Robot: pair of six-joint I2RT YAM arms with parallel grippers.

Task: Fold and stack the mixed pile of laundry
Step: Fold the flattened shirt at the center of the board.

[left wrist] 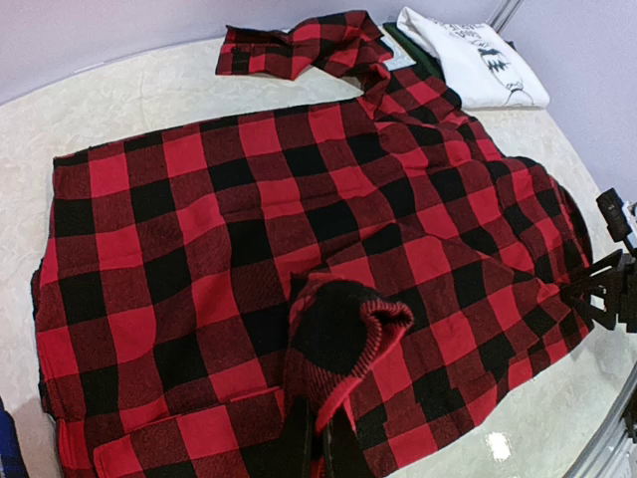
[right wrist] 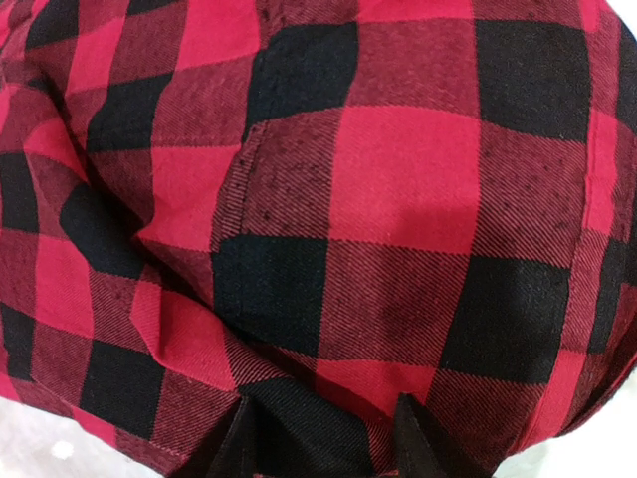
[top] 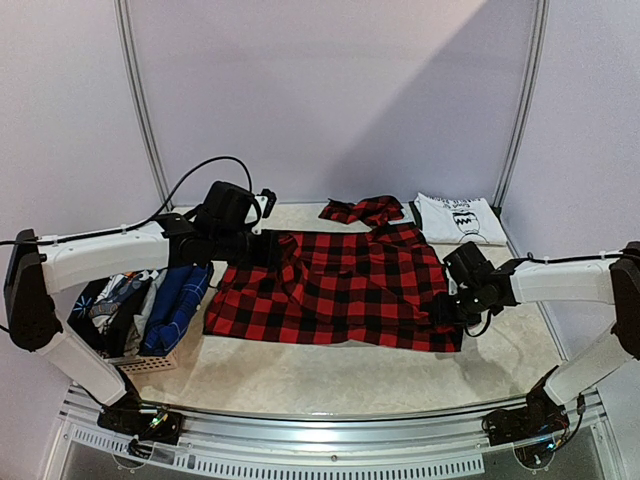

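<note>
At the left, a basket held a blue plaid garment. The left fingers were clenched on a raised fold of the red-black plaid shirt, which lay spread across the middle of the surface. Behind it to the right lay a folded white T-shirt; its dark print was too small to read. The right fingers met the shirt's right edge, cloth covering them; their grip could not be told.

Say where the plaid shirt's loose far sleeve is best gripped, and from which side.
Likely its free left end: the sleeve lies flat on the table beyond the shirt, that tip clear of other cloth. Come from above, left side; its right end merges into the collar by the T-shirt.
</note>
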